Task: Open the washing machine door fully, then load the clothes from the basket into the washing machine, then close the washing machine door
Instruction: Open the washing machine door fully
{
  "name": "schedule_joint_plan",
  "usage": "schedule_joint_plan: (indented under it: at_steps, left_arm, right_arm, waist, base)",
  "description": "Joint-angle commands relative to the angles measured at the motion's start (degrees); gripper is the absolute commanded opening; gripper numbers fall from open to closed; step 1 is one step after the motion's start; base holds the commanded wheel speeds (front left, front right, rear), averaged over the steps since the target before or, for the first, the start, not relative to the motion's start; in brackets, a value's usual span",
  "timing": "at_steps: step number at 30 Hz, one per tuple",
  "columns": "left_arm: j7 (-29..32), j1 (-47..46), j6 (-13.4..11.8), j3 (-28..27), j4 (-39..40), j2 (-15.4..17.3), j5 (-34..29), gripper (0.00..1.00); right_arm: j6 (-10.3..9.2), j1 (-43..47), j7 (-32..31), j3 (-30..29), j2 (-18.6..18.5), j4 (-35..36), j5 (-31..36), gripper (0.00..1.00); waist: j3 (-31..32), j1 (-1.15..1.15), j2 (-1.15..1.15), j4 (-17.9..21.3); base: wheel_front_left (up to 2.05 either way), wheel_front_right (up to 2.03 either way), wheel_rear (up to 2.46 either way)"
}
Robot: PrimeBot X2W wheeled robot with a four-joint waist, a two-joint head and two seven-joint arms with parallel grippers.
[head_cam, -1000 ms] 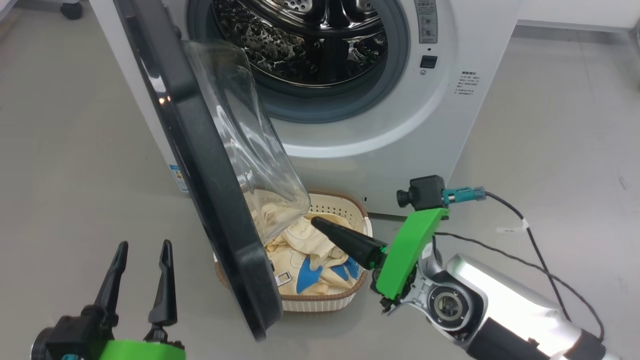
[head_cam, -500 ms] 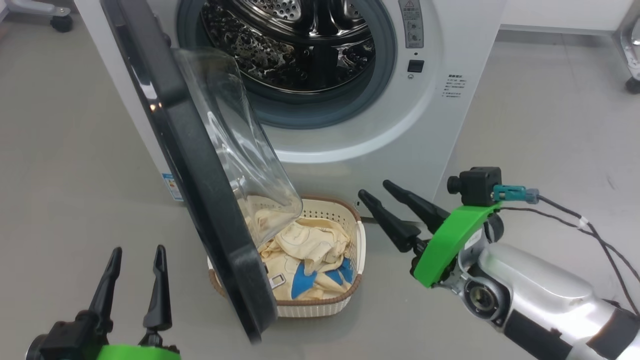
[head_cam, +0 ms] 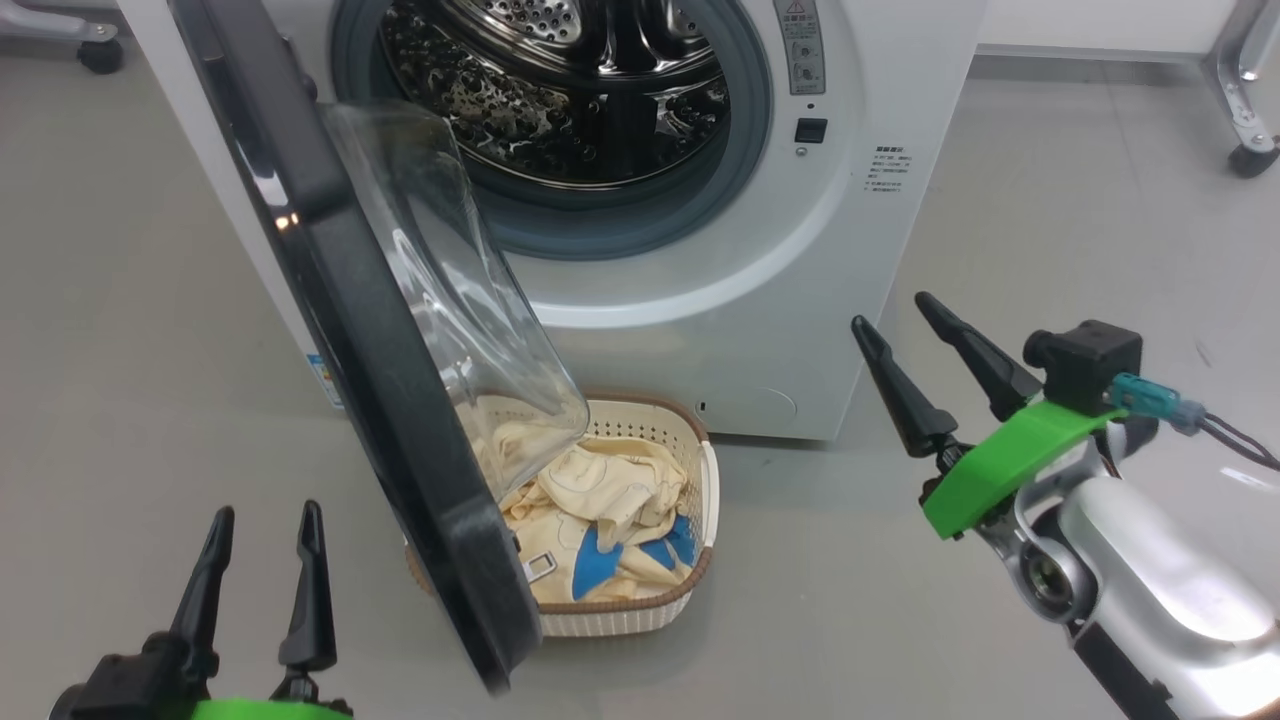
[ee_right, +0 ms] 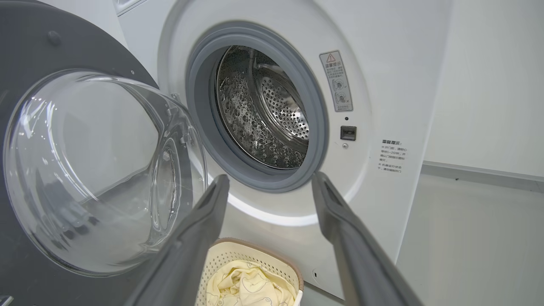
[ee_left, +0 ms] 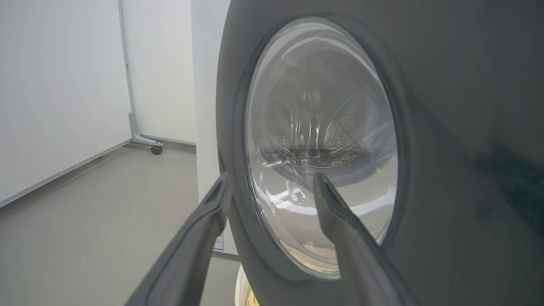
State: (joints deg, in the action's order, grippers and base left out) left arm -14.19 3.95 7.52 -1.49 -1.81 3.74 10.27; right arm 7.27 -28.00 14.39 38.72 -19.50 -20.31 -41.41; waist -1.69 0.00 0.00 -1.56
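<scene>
Right gripper (head_cam: 890,310): two long dark fingers spread wide, empty, hanging in the air off the right front corner of the big white front-loading washing machine (head_cam: 700,330), well apart from the load. Left gripper (head_cam: 268,509): also spread and empty, low on the left, on the outer side of the large round glossy black-rimmed door (head_cam: 385,400) (its wrist view looks straight at the door's outer face with the fingers near it; can't tell if they touch).

Door stands swung out from the machine front, roughly edge-on from the head. Its domed clear glass centre (head_cam: 450,300) bulges toward the machine and overhangs the basket.

Small cream perforated plastic basket (head_cam: 620,622) with a brown woven-look rim sits on the grey floor (head_cam: 1050,200) just in front of the machine, below the opening, left end hidden behind the door. Soft pale yellow fabric (head_cam: 610,500) with thin line drawings and blue patches lies bunched inside it.

Shiny steel perforated drum (head_cam: 560,90) is exposed inside the grey rubber ring (head_cam: 600,215). Blue sticker (head_cam: 318,375) is low on the machine's left side, beside the door rim.
</scene>
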Motion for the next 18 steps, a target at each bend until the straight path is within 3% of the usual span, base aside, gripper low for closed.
schedule_joint_plan:
  at_steps: [1, 10, 18]
  left_arm:
    - [-0.8, -1.6, 0.0, -2.2, 2.1, 0.1, 0.6, 1.0]
    - [-0.8, -1.5, 0.0, -2.3, 2.2, -0.4, 0.7, 1.0]
    - [-0.8, -1.4, 0.0, -2.5, 2.1, -0.7, 0.6, 1.0]
  right_arm:
    - [0.22, 0.6, 0.6, -3.0, 0.6, 2.5, 2.7, 1.0]
    - [0.22, 9.7, 0.6, -18.4, 4.2, 5.6, 15.7, 1.0]
    - [0.22, 15.4, 0.6, -26.5, 7.5, 8.5, 21.2, 1.0]
  waist:
    - [-0.1, 0.0, 0.0, 0.2]
    - [-0.1, 0.0, 0.0, 1.2]
    - [0.0, 0.0, 0.0, 2.0]
  base:
    - [0.0, 0.0, 0.0]
    - [0.0, 0.0, 0.0]
    - [0.0, 0.0, 0.0]
